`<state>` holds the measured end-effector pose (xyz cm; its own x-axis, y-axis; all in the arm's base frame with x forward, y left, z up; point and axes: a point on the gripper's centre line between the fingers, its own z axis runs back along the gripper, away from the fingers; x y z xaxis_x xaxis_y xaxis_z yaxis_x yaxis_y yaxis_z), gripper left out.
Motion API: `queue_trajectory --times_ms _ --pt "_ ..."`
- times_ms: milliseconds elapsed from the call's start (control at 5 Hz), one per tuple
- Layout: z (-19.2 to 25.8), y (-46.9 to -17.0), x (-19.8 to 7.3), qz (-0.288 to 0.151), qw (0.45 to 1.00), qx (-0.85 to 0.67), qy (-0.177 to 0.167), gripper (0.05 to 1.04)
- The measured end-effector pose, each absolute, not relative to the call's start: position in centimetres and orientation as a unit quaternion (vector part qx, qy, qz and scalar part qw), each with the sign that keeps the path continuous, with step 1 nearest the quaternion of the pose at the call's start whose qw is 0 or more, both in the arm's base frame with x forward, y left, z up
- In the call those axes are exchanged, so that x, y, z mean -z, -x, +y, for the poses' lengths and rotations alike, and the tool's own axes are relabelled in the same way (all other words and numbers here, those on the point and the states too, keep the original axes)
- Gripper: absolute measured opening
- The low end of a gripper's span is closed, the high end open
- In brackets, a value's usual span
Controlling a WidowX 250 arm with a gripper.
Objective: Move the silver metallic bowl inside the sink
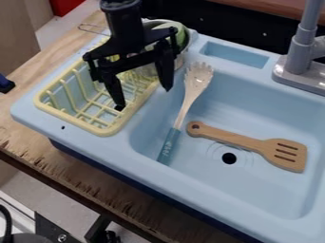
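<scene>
Small pale marks (pixel 167 148) resembling lettering are running lengthwise along the slender teal handle (pixel 173 136) of a long, beige utensil (pixel 190 92) with a pronged head, lying in the light-blue, rectangular plastic sink (pixel 190 186), and are appearing too small to read.

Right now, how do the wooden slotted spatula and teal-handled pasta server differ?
The brown wooden slotted spatula has a flat head; the teal-handled beige pasta server has a pronged one. The spatula is brown throughout, the server two-coloured. The spatula lies nearer the drain hole than the server. Both handle ends are in the light-blue sink.
</scene>
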<state>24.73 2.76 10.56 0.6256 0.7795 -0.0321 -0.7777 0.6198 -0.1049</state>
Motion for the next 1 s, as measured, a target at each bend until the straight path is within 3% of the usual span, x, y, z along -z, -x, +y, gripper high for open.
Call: queue_trajectory --times_ms 400,600,1000 --pt "2.7 -24.8 -9.8 -0.011 0.882 -0.468 0.052 1.000" --pt "2.6 -25.0 -10.6 -0.025 0.867 -0.492 0.075 1.000" --pt "3.9 -25.1 -11.9 -0.011 0.812 -0.575 0.105 1.000"
